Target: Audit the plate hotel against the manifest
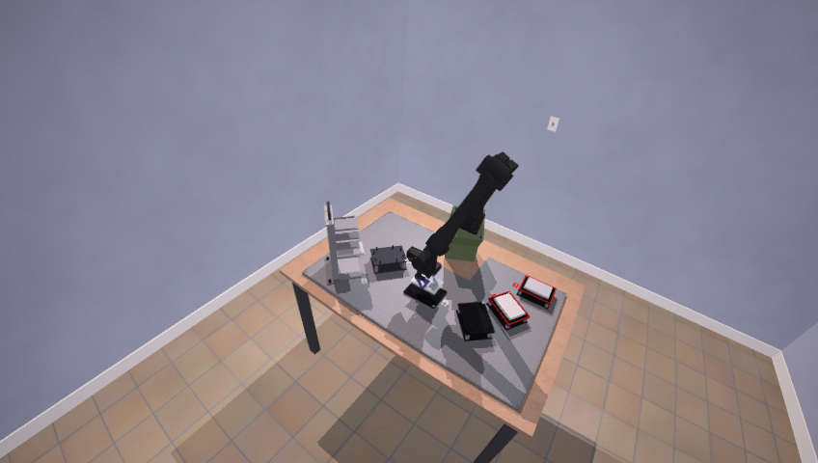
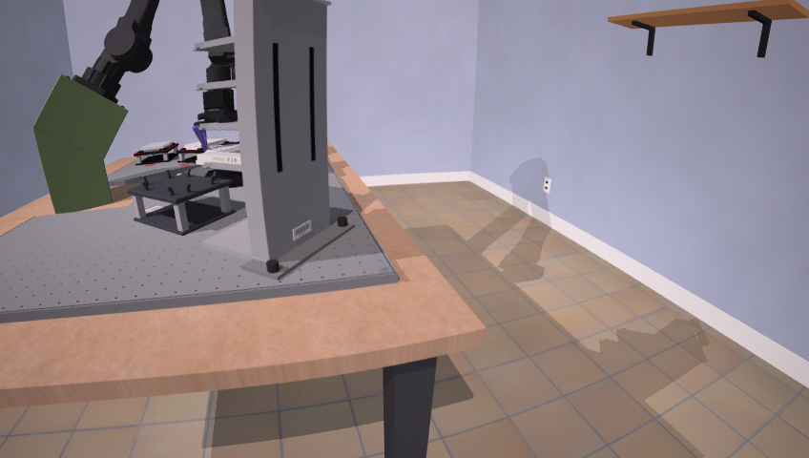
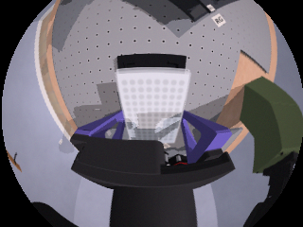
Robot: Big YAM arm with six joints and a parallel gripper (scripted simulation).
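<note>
My gripper point(image 1: 423, 282) hangs over a low black nest point(image 1: 424, 295) in the middle of the deck. In the wrist view its purple fingers stand on both long sides of a white well plate point(image 3: 153, 102), which I hold a little above the nest point(image 3: 153, 61). I cannot read a label on it. The plate hotel H1 point(image 1: 344, 247) stands at the deck's left end. From behind point(image 2: 281, 130), a white plate point(image 2: 219, 154) with small dark lettering on its side lies on the bottom shelf; the upper shelves look bare from here.
Two red-edged quarantine nests point(image 1: 507, 308) point(image 1: 537, 289) at the right each hold a white plate. A flat black nest point(image 1: 475, 319) lies beside them. A raised black nest on legs point(image 1: 388, 258) stands next to the hotel. The green arm base point(image 1: 466, 234) is at the back.
</note>
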